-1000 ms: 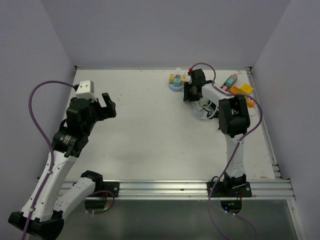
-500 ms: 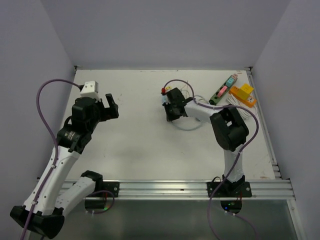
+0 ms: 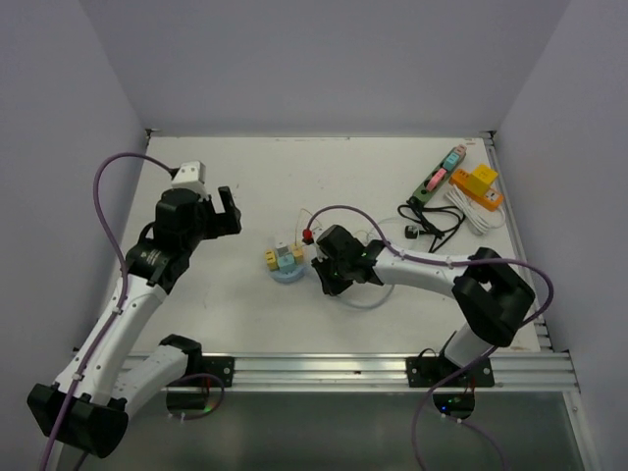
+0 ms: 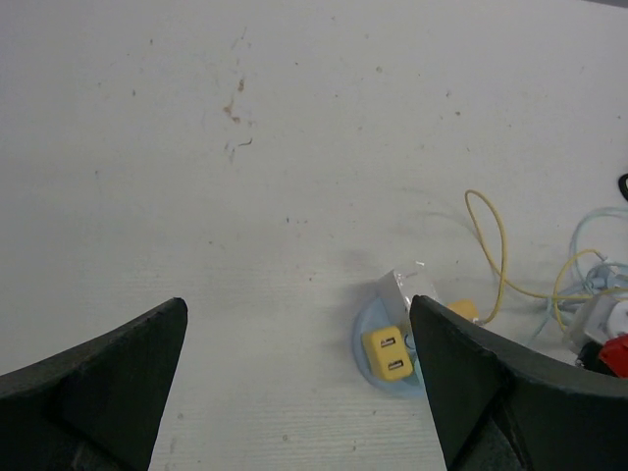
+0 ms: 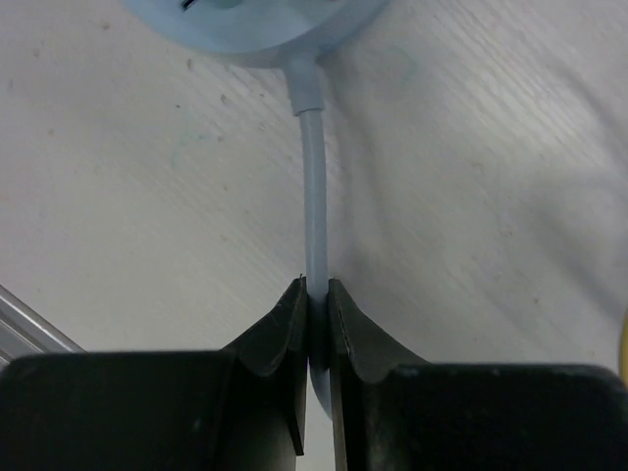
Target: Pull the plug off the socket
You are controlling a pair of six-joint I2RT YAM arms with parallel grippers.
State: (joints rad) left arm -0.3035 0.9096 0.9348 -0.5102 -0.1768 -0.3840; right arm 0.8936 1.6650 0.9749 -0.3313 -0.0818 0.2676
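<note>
By its cable (image 5: 314, 186), pinched between the fingers of the right gripper (image 5: 316, 292), the round blue socket (image 3: 286, 269) has been dragged mid-table, just beyond those fingertips. The left gripper (image 4: 296, 324) is spread wide nearby; the yellow plug (image 4: 385, 351) is not yet pulled.

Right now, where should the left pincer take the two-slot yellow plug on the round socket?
Take the two-slot yellow plug by its flat side faces, from above: it seems to stand upright on the round blue socket, a white plug close beside it.
</note>
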